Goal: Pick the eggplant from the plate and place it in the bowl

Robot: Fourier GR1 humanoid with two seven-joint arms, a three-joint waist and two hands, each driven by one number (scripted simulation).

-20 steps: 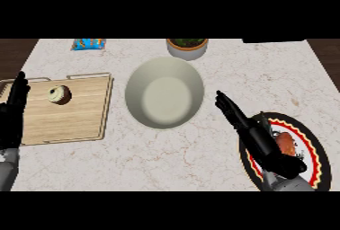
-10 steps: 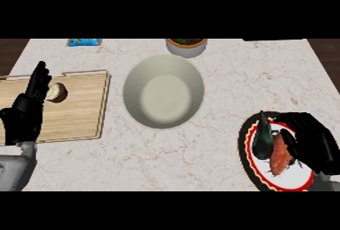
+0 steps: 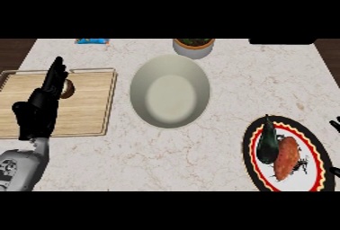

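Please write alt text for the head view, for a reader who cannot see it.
A dark eggplant lies on a plate at lower right, beside an orange vegetable. A bowl sits mid-counter. The left hand is open over a cutting board.

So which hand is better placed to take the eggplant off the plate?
The right hand: it shows at the view's right edge beside the plate holding the eggplant. The left hand rests open over the cutting board, beyond the bowl.

Open counter btwn plate [image 3: 256, 166] & bowl [image 3: 170, 91]; sweet potato [image 3: 288, 158] touching eggplant [image 3: 268, 141] on right.
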